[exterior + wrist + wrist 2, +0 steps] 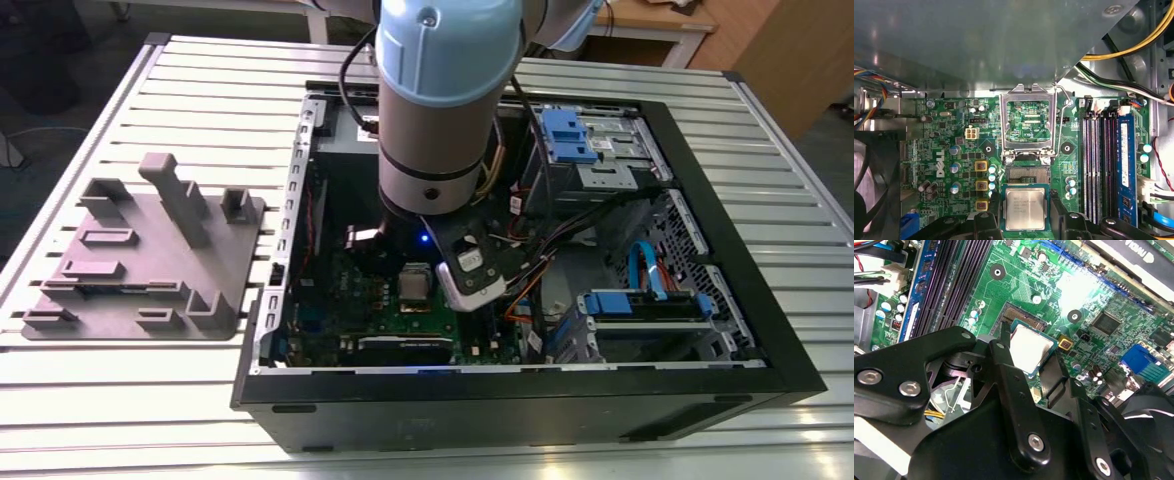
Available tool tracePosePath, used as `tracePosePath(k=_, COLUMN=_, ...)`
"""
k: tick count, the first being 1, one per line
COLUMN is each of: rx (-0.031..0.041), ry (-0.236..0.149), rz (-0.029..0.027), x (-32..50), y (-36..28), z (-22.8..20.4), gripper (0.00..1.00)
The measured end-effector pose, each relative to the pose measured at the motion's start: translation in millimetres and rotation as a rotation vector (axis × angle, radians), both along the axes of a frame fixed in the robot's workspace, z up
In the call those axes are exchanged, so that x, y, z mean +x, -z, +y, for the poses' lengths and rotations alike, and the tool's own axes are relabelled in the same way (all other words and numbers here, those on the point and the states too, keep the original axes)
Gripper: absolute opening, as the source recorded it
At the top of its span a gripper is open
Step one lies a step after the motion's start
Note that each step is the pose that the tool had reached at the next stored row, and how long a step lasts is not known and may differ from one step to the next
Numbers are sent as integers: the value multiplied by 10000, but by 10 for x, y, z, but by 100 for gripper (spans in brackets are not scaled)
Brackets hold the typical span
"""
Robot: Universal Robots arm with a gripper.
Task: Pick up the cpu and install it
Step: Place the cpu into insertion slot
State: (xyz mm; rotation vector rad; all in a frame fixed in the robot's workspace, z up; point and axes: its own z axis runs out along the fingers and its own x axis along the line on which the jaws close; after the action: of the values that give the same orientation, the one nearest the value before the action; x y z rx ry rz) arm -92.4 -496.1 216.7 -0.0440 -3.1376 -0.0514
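Pincer: the black fingers stand one at each side of the cpu and press on its opposite edges, so it is clamped on the chip. The cpu lies flat with its silvery-grey metal top up and a thin green rim showing around it in both wrist views.

Position of the cpu: at the near edge of the open socket, whose dark contact field shows bare just beyond the chip. Cannot tell whether the chip's underside touches the socket.

Beyond the contact field the metal load frame is swung up and open, and green board shows through its window. A thin wire lever stands at one side of the frame.

The green motherboard surrounds the socket. The dark memory slots run alongside it, with one blue module seated next to them. Yellow and black cables cross behind.

Exterior view: the arm reaches straight down into the open black computer case, which lies on its side on the slatted metal counter. A grey fixture block sits on the counter at the exterior view's left, just beside the case.
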Motion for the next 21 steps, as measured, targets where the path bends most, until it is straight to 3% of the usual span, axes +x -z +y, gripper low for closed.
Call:
tracePosePath(k=6, rx=0, ry=0, rz=0, x=0, y=50, z=0, gripper=47)
tracePosePath(k=10, rx=-87, ry=-6, rz=0, x=1, y=86, z=0, gripper=47)
tracePosePath(k=21, rx=-76, ry=-44, rz=-9, x=21, y=145, z=0, gripper=47)
